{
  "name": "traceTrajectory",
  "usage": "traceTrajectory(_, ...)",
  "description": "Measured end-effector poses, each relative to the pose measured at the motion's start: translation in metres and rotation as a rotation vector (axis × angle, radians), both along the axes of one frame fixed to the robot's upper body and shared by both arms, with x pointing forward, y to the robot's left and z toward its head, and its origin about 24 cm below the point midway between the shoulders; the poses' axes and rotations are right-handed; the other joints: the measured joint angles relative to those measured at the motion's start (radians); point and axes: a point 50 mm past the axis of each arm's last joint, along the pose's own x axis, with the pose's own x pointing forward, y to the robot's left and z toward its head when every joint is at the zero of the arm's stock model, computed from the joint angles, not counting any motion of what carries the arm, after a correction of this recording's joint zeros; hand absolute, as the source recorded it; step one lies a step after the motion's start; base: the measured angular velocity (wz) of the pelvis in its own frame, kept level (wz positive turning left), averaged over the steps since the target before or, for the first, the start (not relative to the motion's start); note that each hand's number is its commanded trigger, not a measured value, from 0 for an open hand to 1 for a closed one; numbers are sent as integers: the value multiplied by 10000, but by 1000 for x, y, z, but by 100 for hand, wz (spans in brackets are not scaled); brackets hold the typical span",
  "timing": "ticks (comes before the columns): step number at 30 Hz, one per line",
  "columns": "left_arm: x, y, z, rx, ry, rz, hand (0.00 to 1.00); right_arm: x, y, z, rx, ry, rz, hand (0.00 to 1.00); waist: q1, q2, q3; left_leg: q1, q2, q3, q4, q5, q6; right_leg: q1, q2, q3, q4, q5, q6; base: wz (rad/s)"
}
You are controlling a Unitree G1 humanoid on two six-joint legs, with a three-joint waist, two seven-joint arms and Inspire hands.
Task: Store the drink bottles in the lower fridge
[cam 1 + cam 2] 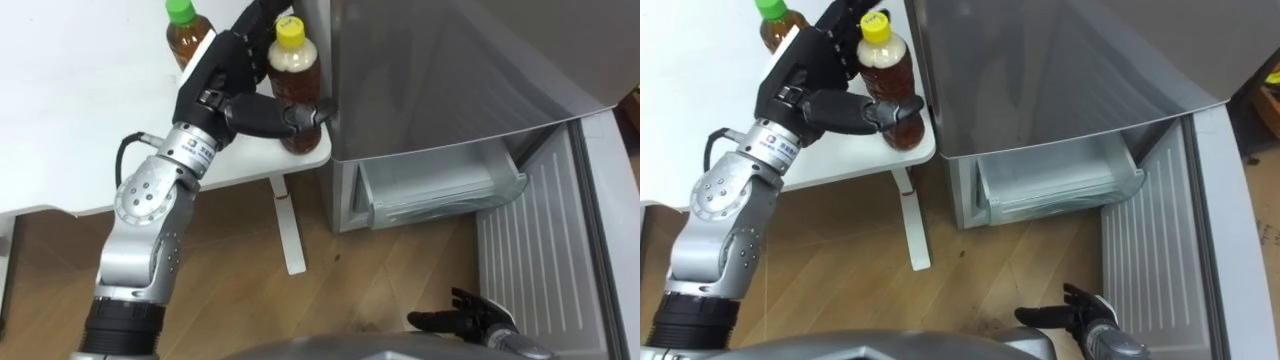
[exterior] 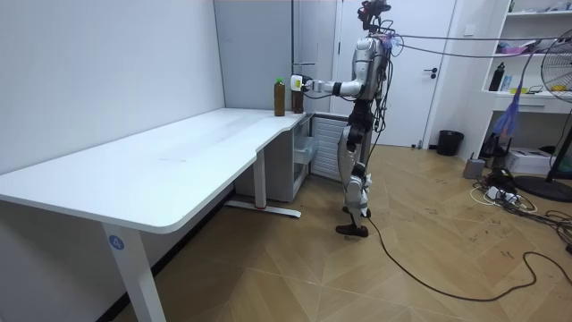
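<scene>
A brown drink bottle with a yellow cap stands upright on the near corner of the white table, right beside the grey fridge. My left hand is on it: the thumb curls across its front and the fingers reach up behind it. A second brown bottle with a green cap stands just behind the hand. In the room view both bottles stand at the table's far end, with me upright at the fridge. My right hand hangs low, fingers relaxed and holding nothing.
The lower fridge compartment is open, showing a clear drawer. Its door swings out to my right, above the wooden floor. A white table leg stands just left of the fridge.
</scene>
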Motion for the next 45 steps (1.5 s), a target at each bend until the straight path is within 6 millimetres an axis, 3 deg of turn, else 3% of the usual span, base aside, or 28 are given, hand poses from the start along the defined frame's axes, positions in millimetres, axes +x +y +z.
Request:
traceTrajectory(7,2,-1,1,12,-40,-66,100,3,0,0,11,-53,23,0,-182,11,15,-1,4,10,-2,0,0,-10,5,18,2,0,0,0)
traceTrajectory(21,4,-3,2,-19,-67,-270,100,2,0,0,24,66,-40,0,-193,6,11,-3,5,15,-1,0,0,-91,9,16,4,0,0,0)
traceTrajectory(30,6,-4,3,-59,-15,-309,100,2,1,0,180,174,-74,0,-187,-98,-54,-7,2,25,-1,0,0,-106,8,26,-12,-2,2,0)
traceTrajectory(35,7,-4,3,-139,65,-331,100,3,1,0,197,228,-51,0,-184,-149,-50,-4,3,22,3,1,0,-95,3,-5,-12,-2,3,0)
traceTrajectory(45,7,-5,0,-1682,415,-320,100,10,8,1,15,10,607,0,-95,-212,-21,-26,14,38,16,1,-1,-128,13,12,10,-3,3,0)
